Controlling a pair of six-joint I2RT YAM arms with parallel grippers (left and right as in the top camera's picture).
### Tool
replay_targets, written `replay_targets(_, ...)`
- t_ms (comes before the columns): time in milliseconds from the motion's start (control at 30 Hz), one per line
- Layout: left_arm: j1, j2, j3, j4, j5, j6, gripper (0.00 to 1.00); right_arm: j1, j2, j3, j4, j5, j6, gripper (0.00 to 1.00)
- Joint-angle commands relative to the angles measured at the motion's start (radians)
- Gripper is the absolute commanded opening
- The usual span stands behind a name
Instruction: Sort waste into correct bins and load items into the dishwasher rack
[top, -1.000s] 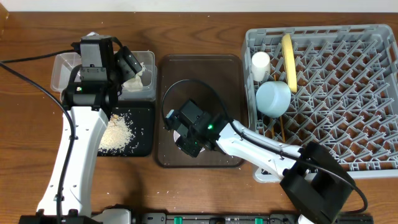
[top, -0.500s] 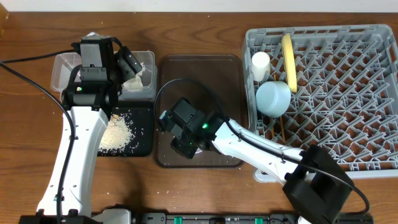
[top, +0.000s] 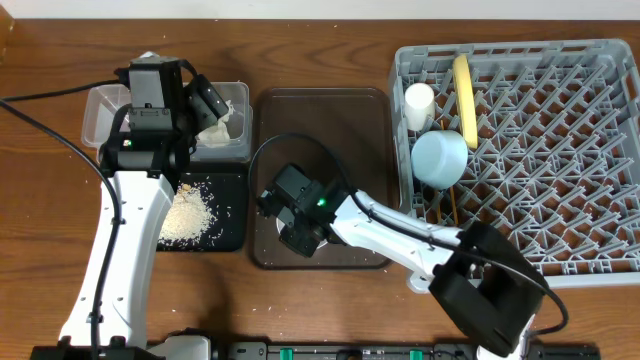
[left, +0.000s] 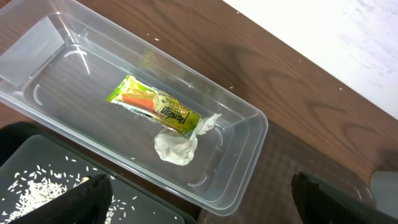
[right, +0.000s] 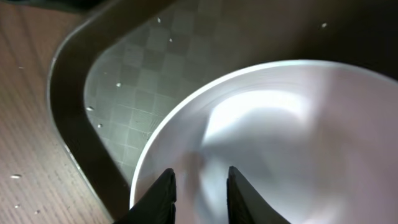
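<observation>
In the left wrist view the clear tub (left: 242, 155) holds a yellow-green wrapper (left: 155, 107) and a crumpled tissue (left: 177, 146). My left gripper (left: 205, 208) hangs open above the tub's near corner and the black tray (left: 37, 168), which holds rice crumbs (top: 187, 215). My right gripper (right: 199, 186) is low over the white inside of a bowl (right: 280, 124) on the brown tray (top: 320, 120). Its fingers stand a narrow gap apart just inside the bowl's left rim. The grey rack (top: 520, 50) holds a yellow plate (top: 464, 95), white cup (top: 419, 105), blue bowl (top: 440, 157) and chopsticks (top: 452, 205).
The brown tray's raised rim (right: 68, 124) runs close to the left of the bowl. Bare wooden table (top: 330, 40) lies behind the tray. The right arm (top: 400, 235) stretches from the rack's front corner across the tray.
My right gripper has moved a little lower over the brown tray and its fingers have drawn closer together. The left arm has not moved.
</observation>
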Motion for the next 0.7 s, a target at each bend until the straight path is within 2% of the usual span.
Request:
replay_targets(0, 0.005, 0.005, 0.015, 0.000, -0.005, 0.002, 0.95, -0.003, 0.018, 0.010, 0.001, 0.007, 0.016, 0.23)
replay_targets(100, 0.005, 0.005, 0.015, 0.000, -0.005, 0.002, 0.95, -0.024, 0.018, 0.010, 0.000, 0.052, 0.076, 0.16)
replay_targets(300, 0.005, 0.005, 0.015, 0.000, -0.005, 0.002, 0.95, -0.086, 0.017, 0.012, -0.023, 0.056, 0.082, 0.02)
replay_targets(667, 0.005, 0.005, 0.015, 0.000, -0.005, 0.002, 0.95, -0.188, -0.021, 0.039, -0.047, 0.075, 0.081, 0.01)
